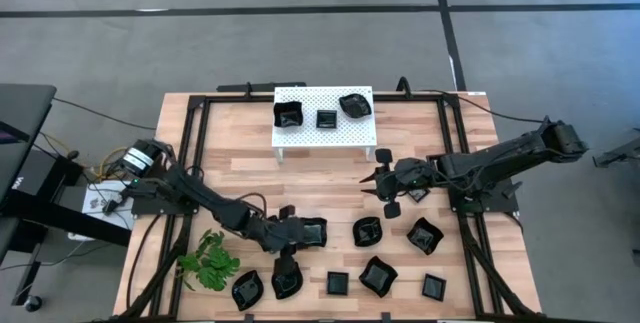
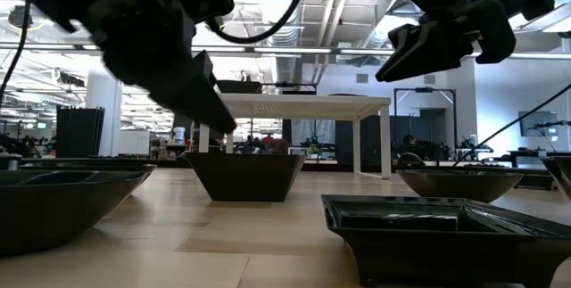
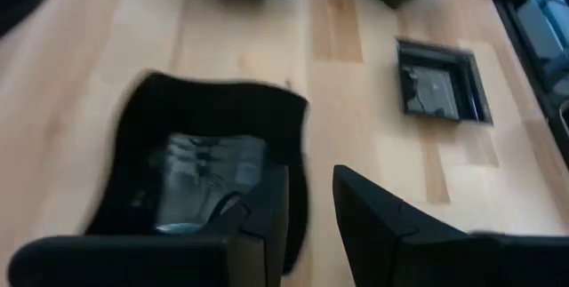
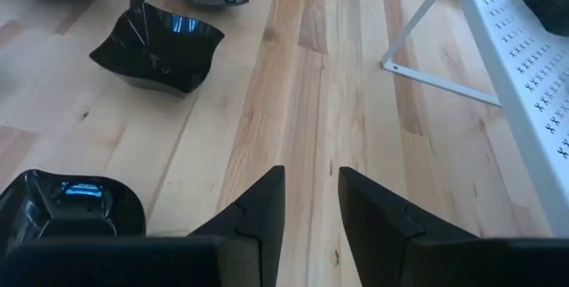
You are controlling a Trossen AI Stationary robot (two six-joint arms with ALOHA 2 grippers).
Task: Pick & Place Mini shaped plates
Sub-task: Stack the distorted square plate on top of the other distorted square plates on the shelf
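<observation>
Several glossy black mini plates lie on the near half of the wooden table (image 1: pixel 250 168). Three more sit on the white perforated platform (image 1: pixel 322 131). My left gripper (image 1: pixel 297 235) (image 3: pixel 311 207) is open and low over a wavy square plate (image 1: pixel 313 231) (image 3: pixel 209 158). One finger stands over the plate's hollow, the other outside its rim. My right gripper (image 1: pixel 370 179) (image 4: pixel 311 185) is open above bare wood in the middle of the table, with nothing between its fingers. In the low view the left gripper (image 2: pixel 210 101) hangs over a plate (image 2: pixel 245 174), and the right gripper (image 2: pixel 446 34) is high up. My left gripper comes slanting down from the table's left. One finger (image 3: pixel 267 207) is over the hollow of the wavy square plate, and the other finger (image 3: pixel 373 220) is outside its rim (image 3: pixel 300 158). I cannot tell whether either touches it. The plate rests flat on the table.
A green plant sprig (image 1: pixel 210 260) lies near the table's near-left corner. Other plates sit close by: a wavy plate (image 1: pixel 287 278), a small square plate (image 1: pixel 338 283) (image 3: pixel 440 91), and two wavy plates (image 1: pixel 367 231) (image 4: pixel 160 47). A black frame rail (image 1: pixel 195 153) runs along the table's sides.
</observation>
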